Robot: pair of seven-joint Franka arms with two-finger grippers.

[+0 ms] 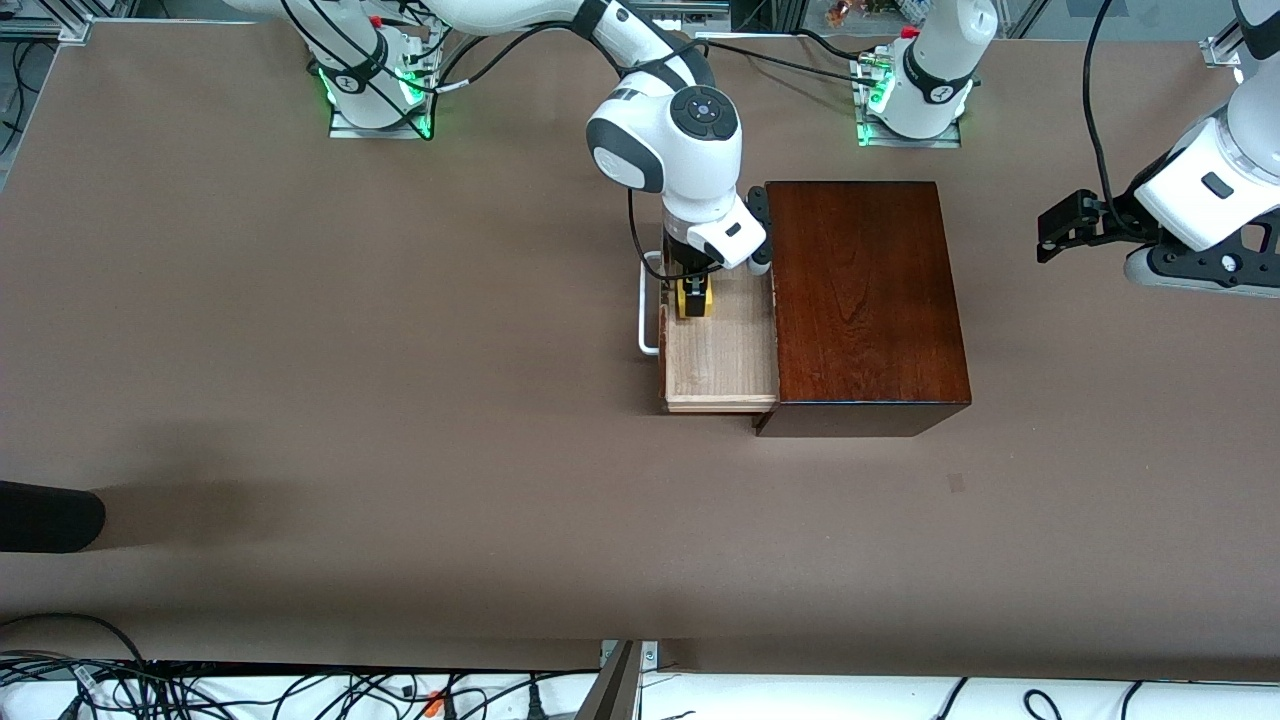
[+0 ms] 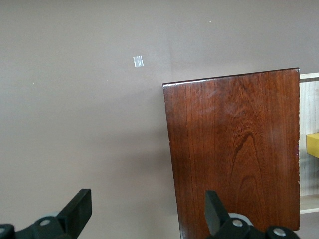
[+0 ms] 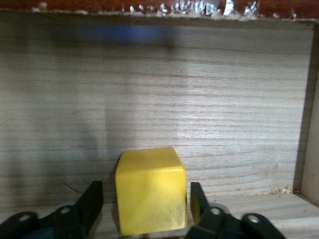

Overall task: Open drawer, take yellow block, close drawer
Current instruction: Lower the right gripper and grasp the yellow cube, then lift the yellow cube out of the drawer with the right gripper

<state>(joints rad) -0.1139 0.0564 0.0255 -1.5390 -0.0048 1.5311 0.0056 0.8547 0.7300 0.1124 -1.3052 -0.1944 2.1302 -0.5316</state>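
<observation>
Drawer (image 1: 722,350) is standing pulled out of the box (image 1: 862,290) toward the right arm's end of the table, its pale wooden floor lying bare at the end nearer the front camera. White handle (image 1: 648,310) is sticking out from the drawer's front. Farther from the camera, the block (image 1: 695,300) is sitting in the drawer, close to the drawer front. Right gripper (image 3: 145,211) is reaching down into the drawer, its fingers (image 3: 89,201) standing on either side of the block with narrow gaps showing in the right wrist view, so the jaws are parted and not yet pressing on it. Left gripper (image 2: 147,211) is waiting in the air off the box toward the left arm's end of the table, its fingers (image 2: 79,206) spread wide and holding nothing.
</observation>
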